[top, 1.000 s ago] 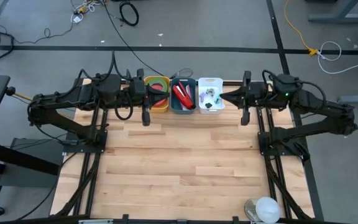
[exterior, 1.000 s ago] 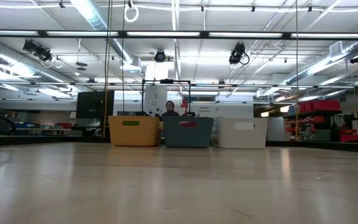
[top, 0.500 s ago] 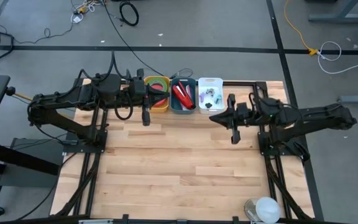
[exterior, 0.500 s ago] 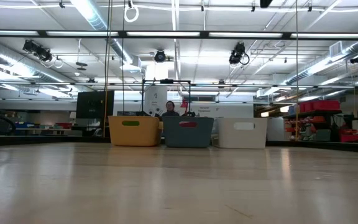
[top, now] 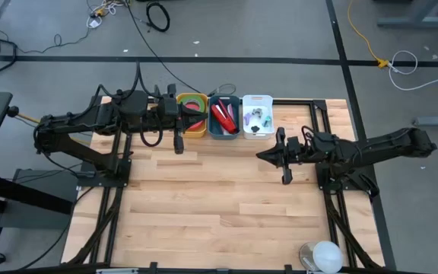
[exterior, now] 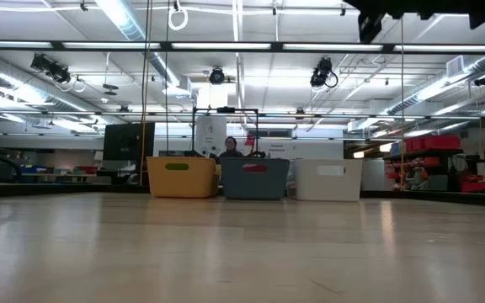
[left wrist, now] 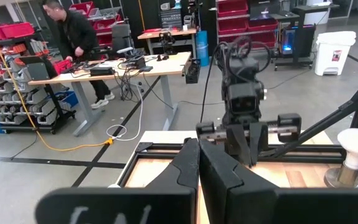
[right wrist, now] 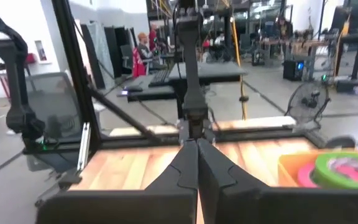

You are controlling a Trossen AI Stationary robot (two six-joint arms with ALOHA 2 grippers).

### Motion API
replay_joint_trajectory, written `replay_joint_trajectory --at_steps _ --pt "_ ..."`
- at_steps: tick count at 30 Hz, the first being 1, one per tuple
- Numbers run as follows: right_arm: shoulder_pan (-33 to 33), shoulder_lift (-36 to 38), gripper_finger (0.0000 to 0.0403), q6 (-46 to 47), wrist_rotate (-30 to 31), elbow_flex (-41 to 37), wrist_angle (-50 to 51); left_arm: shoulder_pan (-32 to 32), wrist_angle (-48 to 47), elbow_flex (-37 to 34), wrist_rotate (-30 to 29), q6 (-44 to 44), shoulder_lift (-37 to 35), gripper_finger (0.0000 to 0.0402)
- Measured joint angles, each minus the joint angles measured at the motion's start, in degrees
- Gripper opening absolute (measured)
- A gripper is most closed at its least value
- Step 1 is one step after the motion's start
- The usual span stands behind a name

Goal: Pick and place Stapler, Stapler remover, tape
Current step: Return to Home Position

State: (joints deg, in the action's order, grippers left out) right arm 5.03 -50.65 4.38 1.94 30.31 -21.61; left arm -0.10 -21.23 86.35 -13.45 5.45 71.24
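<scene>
Tape [top: 193, 102] kept in yellow bin [top: 192, 135], staplers [top: 221, 116] in blue bin [top: 224, 136], removers [top: 258, 118] in white bin [top: 257, 97]; left gripper [left wrist: 197, 149], right gripper [right wrist: 197, 149] pressed together.

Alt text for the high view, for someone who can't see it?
A yellow bin, a dark blue bin and a white bin line the table's edge. The left gripper hovers at the yellow bin; the right gripper hangs near the white bin.
</scene>
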Motion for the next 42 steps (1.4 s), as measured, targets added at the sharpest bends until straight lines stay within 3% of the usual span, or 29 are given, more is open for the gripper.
replay_joint_trajectory --at_steps 11,28,42 --pt "0.3 1.5 0.0000 0.6 0.2 -9.3 -6.2 0.0 0.0 0.0 0.0 0.0 0.0 0.0012" --pt "0.3 14.4 0.0000 -1.3 0.2 -24.3 -6.9 0.0 0.0 0.0 0.0 0.0 0.0 0.0012" --pt "0.2 24.8 0.0000 -4.5 0.2 -29.5 -5.6 0.0 0.0 0.0 0.0 0.0 0.0 0.0012"
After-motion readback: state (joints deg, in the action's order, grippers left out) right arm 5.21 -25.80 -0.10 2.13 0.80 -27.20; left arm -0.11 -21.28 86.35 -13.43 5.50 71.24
